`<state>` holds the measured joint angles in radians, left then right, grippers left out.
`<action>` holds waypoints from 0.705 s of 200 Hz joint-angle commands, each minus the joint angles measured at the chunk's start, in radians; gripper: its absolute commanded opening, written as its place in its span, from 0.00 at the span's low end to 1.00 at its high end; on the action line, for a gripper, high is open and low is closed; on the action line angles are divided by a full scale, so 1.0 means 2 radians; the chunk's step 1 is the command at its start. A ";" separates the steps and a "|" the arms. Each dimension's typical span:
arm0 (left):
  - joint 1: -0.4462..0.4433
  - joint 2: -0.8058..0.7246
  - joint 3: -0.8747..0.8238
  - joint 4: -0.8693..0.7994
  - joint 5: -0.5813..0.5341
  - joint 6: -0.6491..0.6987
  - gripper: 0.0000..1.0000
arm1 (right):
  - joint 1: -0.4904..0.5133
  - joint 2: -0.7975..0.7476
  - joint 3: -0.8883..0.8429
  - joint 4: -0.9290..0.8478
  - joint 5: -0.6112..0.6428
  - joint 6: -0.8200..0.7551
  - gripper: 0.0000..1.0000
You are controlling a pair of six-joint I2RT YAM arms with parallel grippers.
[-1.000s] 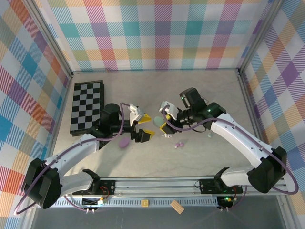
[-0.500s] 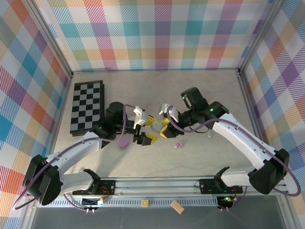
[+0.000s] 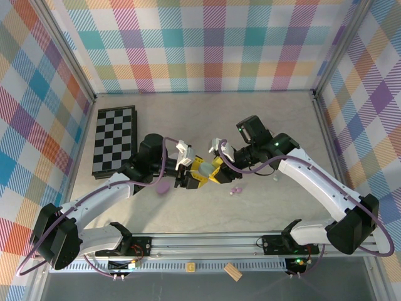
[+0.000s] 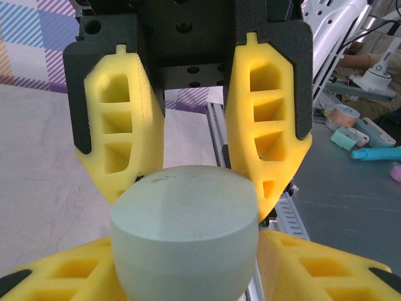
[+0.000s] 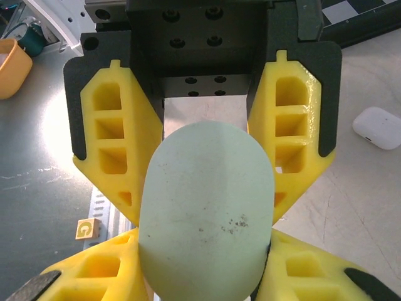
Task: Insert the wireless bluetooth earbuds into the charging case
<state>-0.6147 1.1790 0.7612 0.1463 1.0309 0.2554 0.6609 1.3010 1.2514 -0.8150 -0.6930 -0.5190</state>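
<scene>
Marbled tabletop (image 3: 263, 119), plaid-walled cell: two tiny lilac earbuds lie loose near the closed mint-green charging case (image 3: 204, 168), which the left gripper (image 3: 196, 174) and right gripper (image 3: 215, 170) both clamp from opposite ends. Opposed pulls on that smooth, rounded shell may squirt it free, perhaps onto the earbuds, small pale-purple pieces easily flicked away.

Right gripper (image 3: 216, 169) is holding a green case (image 3: 205, 168) between its fingers. Left gripper (image 3: 196, 174) is meeting it head-on, its fingers clasping the same case from the opposite end. Lilac earbuds (image 3: 236, 189) are lying just beside the right gripper, on its base-ward side. A lilac case (image 3: 161, 187) is lying to the left of the left gripper, on its base-ward side.
</scene>
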 commanded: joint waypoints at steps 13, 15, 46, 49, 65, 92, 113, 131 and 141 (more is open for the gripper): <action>-0.009 -0.001 0.020 0.003 0.020 0.007 0.52 | -0.002 0.011 0.013 -0.008 -0.011 -0.019 0.33; -0.009 -0.001 0.020 0.003 0.019 0.007 0.52 | -0.002 0.012 0.013 -0.008 -0.011 -0.019 0.33; -0.009 -0.001 0.023 0.003 0.019 -0.001 0.52 | -0.002 0.016 0.013 -0.007 -0.008 -0.019 0.33; -0.009 0.000 0.023 0.003 0.019 -0.002 0.52 | -0.003 0.016 0.013 -0.007 -0.008 -0.019 0.33; -0.010 0.002 0.024 0.003 0.018 -0.005 0.52 | -0.002 0.018 0.012 -0.005 -0.010 -0.019 0.33; -0.011 0.002 0.022 0.008 0.015 -0.010 0.52 | -0.002 0.021 0.012 -0.002 -0.008 -0.018 0.33; -0.011 0.001 0.022 0.011 0.013 -0.013 0.53 | -0.002 0.022 0.012 -0.003 -0.005 -0.020 0.33; -0.010 0.002 0.021 0.011 0.013 -0.014 0.53 | -0.002 0.022 0.011 -0.004 -0.001 -0.020 0.33; -0.011 0.003 0.021 0.012 0.014 -0.014 0.52 | -0.002 0.022 0.010 -0.004 0.000 -0.021 0.33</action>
<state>-0.6159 1.1885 0.7658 0.1257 1.0088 0.2249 0.6609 1.3289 1.2514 -0.8177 -0.6930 -0.5385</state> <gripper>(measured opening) 0.527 0.367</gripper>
